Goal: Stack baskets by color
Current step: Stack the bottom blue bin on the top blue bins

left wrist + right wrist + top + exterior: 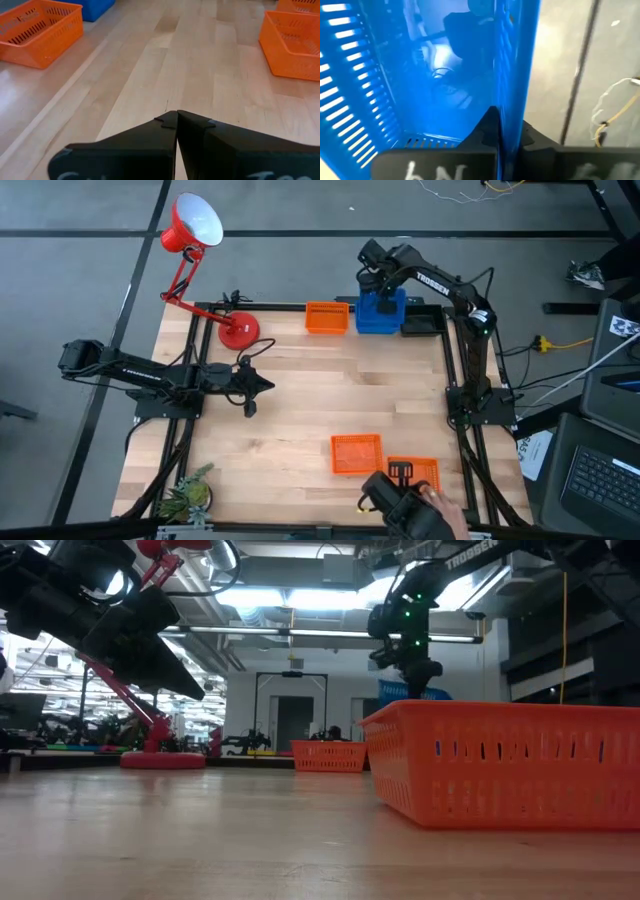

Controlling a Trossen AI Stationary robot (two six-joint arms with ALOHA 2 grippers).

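Note:
My right gripper (377, 284) (416, 672) reaches to the table's far edge, shut on a blue basket (381, 311) (420, 75). In the low view the blue basket (397, 691) shows higher than the far orange basket (328, 755). That orange basket (326, 317) sits just left of the blue one, and a black basket (423, 321) lies to its right. Two more orange baskets (356, 453) (414, 471) rest near the front edge. My left gripper (263, 384) (177, 118) hovers shut over the table's left middle, holding nothing. My right gripper pinches one wall of the blue basket at its rim (512, 100), one finger inside the basket and one outside. The fingers come steeply from above. The basket hangs below them, its open side turned toward the wrist camera; what is under it does not show.
A red desk lamp (195, 225) stands on its base (238, 330) at the far left. A small plant (190, 492) is at the near left corner. A person's hand (443, 510) with a dark object (400, 505) is at the near edge. Bare wood lies mid-table.

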